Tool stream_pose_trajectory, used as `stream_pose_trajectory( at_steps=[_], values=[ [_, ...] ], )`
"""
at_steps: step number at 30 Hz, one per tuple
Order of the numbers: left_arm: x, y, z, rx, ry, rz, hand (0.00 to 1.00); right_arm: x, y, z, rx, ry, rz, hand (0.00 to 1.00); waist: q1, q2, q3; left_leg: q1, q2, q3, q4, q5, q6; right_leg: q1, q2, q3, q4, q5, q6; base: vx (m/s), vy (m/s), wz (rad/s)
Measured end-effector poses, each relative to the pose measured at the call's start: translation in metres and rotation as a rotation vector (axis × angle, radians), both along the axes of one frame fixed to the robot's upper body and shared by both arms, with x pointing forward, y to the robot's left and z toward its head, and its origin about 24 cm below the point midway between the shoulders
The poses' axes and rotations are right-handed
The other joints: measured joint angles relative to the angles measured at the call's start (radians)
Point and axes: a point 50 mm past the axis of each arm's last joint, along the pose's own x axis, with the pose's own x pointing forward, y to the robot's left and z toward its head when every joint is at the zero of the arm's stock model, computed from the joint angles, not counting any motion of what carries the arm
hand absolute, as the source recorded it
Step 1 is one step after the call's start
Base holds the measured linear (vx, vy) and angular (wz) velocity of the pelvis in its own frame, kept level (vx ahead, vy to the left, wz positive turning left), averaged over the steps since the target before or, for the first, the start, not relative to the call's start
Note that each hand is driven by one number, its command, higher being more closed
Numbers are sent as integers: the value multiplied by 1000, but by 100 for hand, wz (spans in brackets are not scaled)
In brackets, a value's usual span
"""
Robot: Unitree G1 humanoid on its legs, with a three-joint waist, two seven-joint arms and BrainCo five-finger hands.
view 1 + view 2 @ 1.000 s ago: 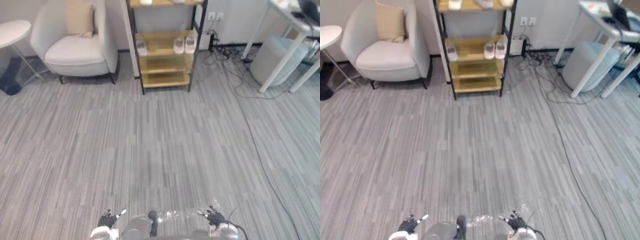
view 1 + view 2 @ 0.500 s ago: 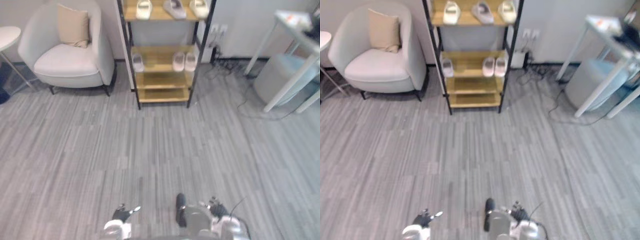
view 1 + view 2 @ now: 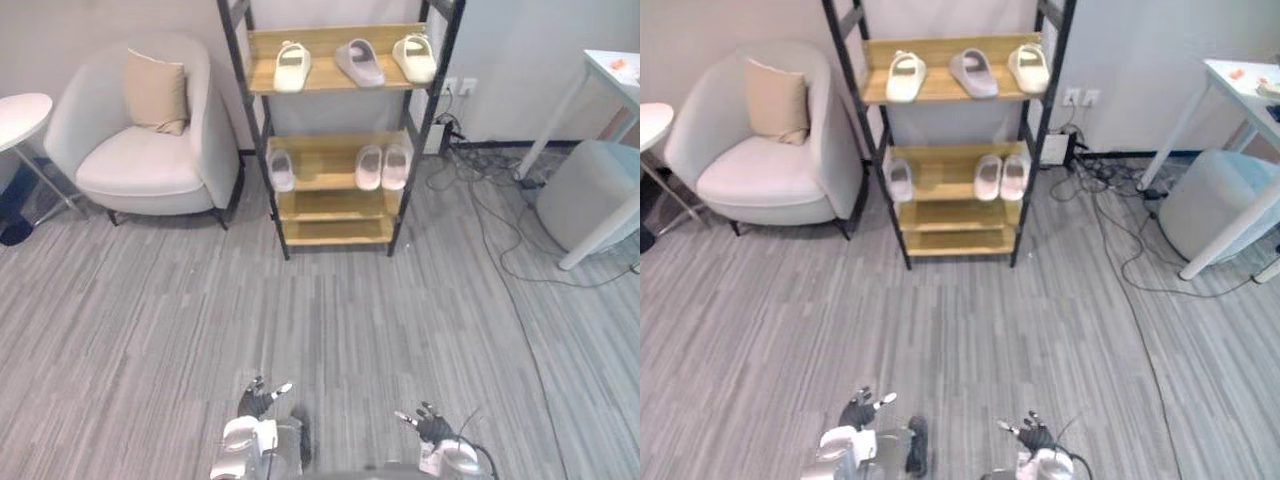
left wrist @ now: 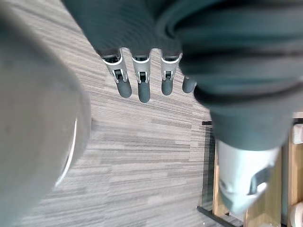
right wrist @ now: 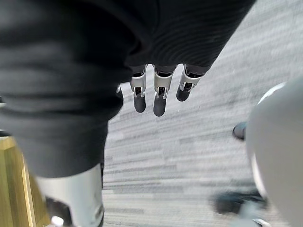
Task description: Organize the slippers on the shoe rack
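Two hands hang low at the near edge, both empty: the left hand (image 3: 262, 398) and the right hand (image 3: 425, 428) hold their fingers straight and loose over the grey floor (image 3: 330, 320). Further off, the shoe rack (image 3: 335, 207) stands at the wall. Its middle shelf carries a lone slipper (image 3: 281, 170) at left and a white pair (image 3: 370, 167) side by side at right. Up top: a pale slipper (image 3: 291, 67), a grey slipper (image 3: 358, 62) and a cream slipper (image 3: 414, 57). An armchair (image 3: 150, 150) sits left of the rack.

Shoe rack (image 3: 335, 205) — 3 slippers (image 3: 358, 62) up top, 3 more mid-level.
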Motion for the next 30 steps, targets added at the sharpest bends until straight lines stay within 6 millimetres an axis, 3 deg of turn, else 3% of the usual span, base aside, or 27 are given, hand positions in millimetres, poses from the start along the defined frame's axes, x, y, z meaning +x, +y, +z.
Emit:
stream_pose_trajectory(
  at_steps=[2,3,4,5,7,8,10,13,14,15,17,18,19,21,23,24,25,27,30],
  values=[
    [-3,8,-2,21,16,-6,0,-10,12,-5,31,38,4,0,7,-55,-50,19,-42,44,26,-25,41,-17,-51,53,98,-21,14,647,274,-43],
    [-3,9,-2,25,20,-12,0,-9,17,-5,44,31,4,0,8,-67,-51,48,-54,60,29,-47,52,-48,-68,74,200,-12,27,555,226,-32],
    [-3,8,-3,28,30,-31,0,-7,20,-4,51,24,9,0,4,-74,-46,94,-68,64,29,-83,63,-94,-84,82,363,23,78,619,248,-14],
    [-3,6,-5,32,46,-60,0,-4,20,-4,55,16,12,0,-3,-73,-37,154,-80,61,22,-113,67,-158,-109,70,559,75,102,503,176,6],
    [-8,4,-9,34,80,-87,0,0,18,-2,52,-1,13,0,-21,-61,-25,282,-87,50,-22,-140,68,-209,-156,-40,742,62,56,482,122,21],
    [-8,4,-10,38,85,-95,0,2,18,-1,53,-6,16,0,-22,-55,-21,351,-81,47,-71,-141,67,-230,-161,-100,742,41,24,457,92,15],
    [-11,6,-11,43,100,-97,0,5,18,0,54,-22,20,0,-26,-46,-22,402,-63,33,-125,-145,59,-295,-132,-164,603,18,2,340,34,16],
    [-9,8,-11,46,103,-98,0,16,15,4,42,-48,28,0,-35,-36,-4,439,-35,18,-143,-167,25,-385,-52,-123,298,63,-6,404,-47,18],
    [-9,8,-11,47,102,-97,0,18,14,4,38,-53,30,0,-37,-32,3,450,-27,14,-144,-172,17,-395,-26,-94,211,113,-6,394,-107,28],
    [-11,9,-12,48,107,-95,0,18,13,5,33,-53,34,0,-41,-35,8,473,-24,-1,-145,-189,-10,-391,5,-43,70,217,-2,385,-133,39],
    [-12,13,-12,57,109,-86,0,12,13,2,37,-34,31,0,-42,-72,11,513,-54,-35,-144,-234,-28,-393,-10,10,53,389,-41,441,-192,44],
    [-12,5,-13,30,114,-78,0,18,5,5,13,-47,35,0,-44,-27,19,542,-11,-56,-131,-264,-32,-395,12,-18,136,321,-54,400,-206,41],
    [-13,0,-14,16,118,-77,0,16,1,4,6,-40,28,0,-44,-12,13,533,3,-71,-108,-263,-33,-394,20,-30,149,283,-54,464,-249,43],
    [-10,-2,-12,6,98,-65,0,15,-1,4,1,-39,26,0,-45,-2,7,420,28,-93,109,-263,-33,-377,21,-62,136,237,-61,364,-274,45],
    [-5,-5,-9,-16,68,-22,0,16,-4,6,-10,-54,25,0,-47,19,20,267,83,-86,467,-197,-69,-311,43,-96,103,214,-80,302,-228,36],
    [-3,-3,-7,-14,53,-5,0,14,-4,6,-12,-49,23,0,-38,16,31,200,138,-56,633,-184,-67,-259,55,-104,95,194,-107,322,-147,15],
    [-1,-2,-5,-11,41,-6,0,13,-2,6,-11,-48,19,0,-37,12,39,171,161,-28,697,-187,-67,-213,56,-111,88,174,-118,377,-156,12],
    [1,-3,-3,-11,24,-11,0,11,2,6,-3,-49,10,0,-36,-2,41,128,170,19,697,-206,-52,-155,47,-109,62,154,-113,256,-90,2],
    [4,-3,-1,-5,12,-18,0,13,5,6,6,-50,9,0,-25,-10,37,79,103,49,386,-233,-24,-113,24,-83,14,144,-89,272,23,-20]
  ],
)
